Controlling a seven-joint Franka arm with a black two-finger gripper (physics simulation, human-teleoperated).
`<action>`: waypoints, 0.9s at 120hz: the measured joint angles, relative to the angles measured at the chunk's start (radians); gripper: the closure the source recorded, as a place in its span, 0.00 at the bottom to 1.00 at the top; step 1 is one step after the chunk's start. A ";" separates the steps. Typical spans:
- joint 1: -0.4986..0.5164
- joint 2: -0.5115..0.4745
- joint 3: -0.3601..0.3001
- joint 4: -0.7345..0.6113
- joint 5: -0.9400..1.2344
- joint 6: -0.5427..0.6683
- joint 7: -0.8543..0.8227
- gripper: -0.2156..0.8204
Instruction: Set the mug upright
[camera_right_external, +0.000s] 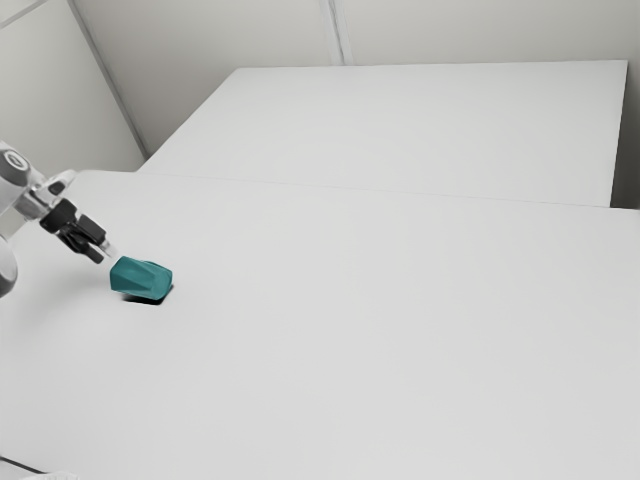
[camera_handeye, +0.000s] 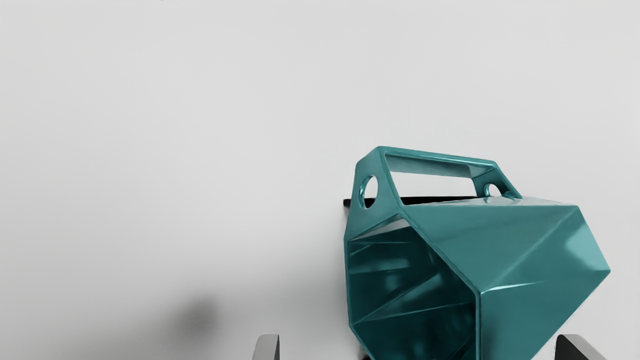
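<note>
Across the white tabletop (camera_right_external: 400, 340), the end effector (camera_handeye: 422, 348) is released and spread wide beside the mug (camera_handeye: 520, 250), presumably to fit around its body. The mug lies on its side, probably steadied by a flat facet, the visible inside (camera_handeye: 410, 280) bare, its handle (camera_handeye: 430, 164) jutting out.

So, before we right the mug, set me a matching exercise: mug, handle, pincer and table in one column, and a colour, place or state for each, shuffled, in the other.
1. Mug
2. Handle
3. Pincer
4. Table

A. Open, its fingers apart
B. White, underneath the mug
C. Teal, lying on its side
D. Pierced by round holes at its ends

Pairs: 1-C, 2-D, 3-A, 4-B
</note>
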 joint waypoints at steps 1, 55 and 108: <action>0.003 0.001 -0.001 0.001 -0.004 -0.002 0.003 0.21; 0.053 0.052 -0.022 -0.018 -0.221 -0.098 0.104 0.21; 0.063 0.077 -0.022 -0.047 -0.320 -0.162 0.122 0.34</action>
